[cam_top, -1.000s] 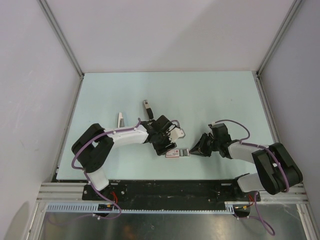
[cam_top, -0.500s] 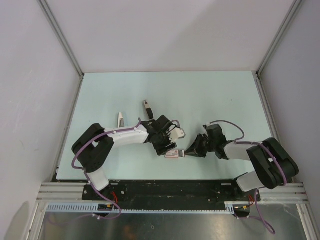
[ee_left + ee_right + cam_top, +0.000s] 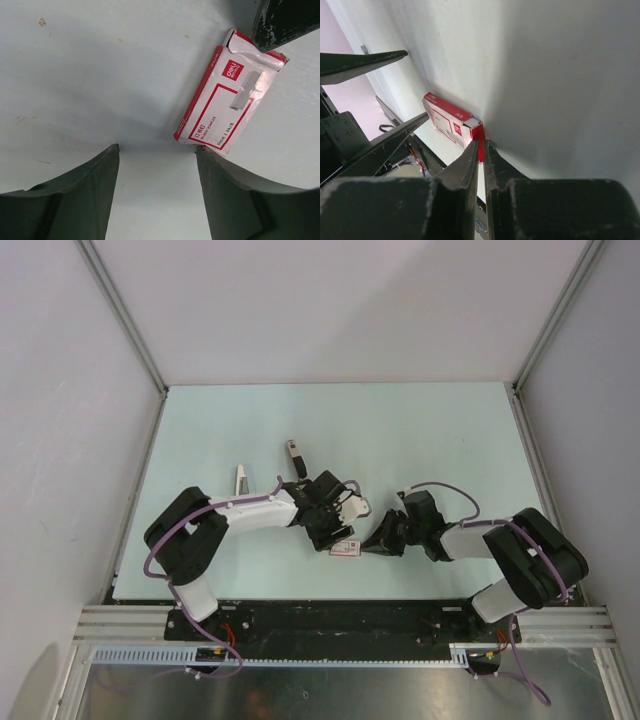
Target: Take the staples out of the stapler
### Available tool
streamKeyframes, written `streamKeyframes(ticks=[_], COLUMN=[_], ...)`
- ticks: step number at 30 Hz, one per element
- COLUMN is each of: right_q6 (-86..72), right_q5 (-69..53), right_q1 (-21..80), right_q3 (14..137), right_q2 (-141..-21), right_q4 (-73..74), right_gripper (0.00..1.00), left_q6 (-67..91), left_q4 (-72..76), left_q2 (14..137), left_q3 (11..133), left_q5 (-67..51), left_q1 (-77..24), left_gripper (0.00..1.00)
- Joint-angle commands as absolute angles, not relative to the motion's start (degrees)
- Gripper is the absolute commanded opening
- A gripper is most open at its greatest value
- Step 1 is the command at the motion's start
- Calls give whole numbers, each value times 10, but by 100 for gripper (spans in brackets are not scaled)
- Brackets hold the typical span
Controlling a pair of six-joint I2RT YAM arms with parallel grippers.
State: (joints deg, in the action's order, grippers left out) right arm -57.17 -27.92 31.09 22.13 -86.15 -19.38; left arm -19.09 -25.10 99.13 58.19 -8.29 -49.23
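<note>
The stapler (image 3: 295, 457), small and dark with a silvery end, lies on the table beyond my left gripper. A pale narrow piece (image 3: 242, 478) lies to its left; I cannot tell what it is. No loose staples show. A red-and-white staple box (image 3: 345, 547) lies between my grippers. My left gripper (image 3: 328, 530) is open and empty, low over the table, with the box (image 3: 227, 105) just off its right fingertip (image 3: 215, 160). My right gripper (image 3: 481, 146) is shut against the red end flap of the box (image 3: 445, 117).
The pale green table (image 3: 420, 440) is walled on three sides by white panels with metal posts. A black rail (image 3: 330, 618) runs along the near edge by the arm bases. My right fingertip (image 3: 280, 20) shows at the box's far corner.
My right gripper has slid left along the table and pushed the grey part sticking out of the box's end into the box. The left arm and the box have barely moved.
</note>
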Motion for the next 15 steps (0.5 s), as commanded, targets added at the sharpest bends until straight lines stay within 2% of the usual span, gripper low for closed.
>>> streamKeyframes(ticks=[1, 11, 13, 15], right_q6=[-580, -563, -545, -524], right_q5=[-273, -265, -259, -252], right_q1=[323, 326, 317, 301], right_q3=[221, 234, 235, 235], right_q2=[-878, -866, -842, -809], right_q4=[-212, -175, -140, -91], right_gripper=[12, 13, 17, 22], left_q6=[-211, -205, -202, -198], left_q4=[-245, -246, -247, -251], left_q2=[1003, 1007, 1007, 1001], left_q3=[594, 605, 607, 605], left_q5=[-88, -79, -65, -54], left_q1=[-500, -500, -498, -492], left_gripper=[68, 72, 79, 92])
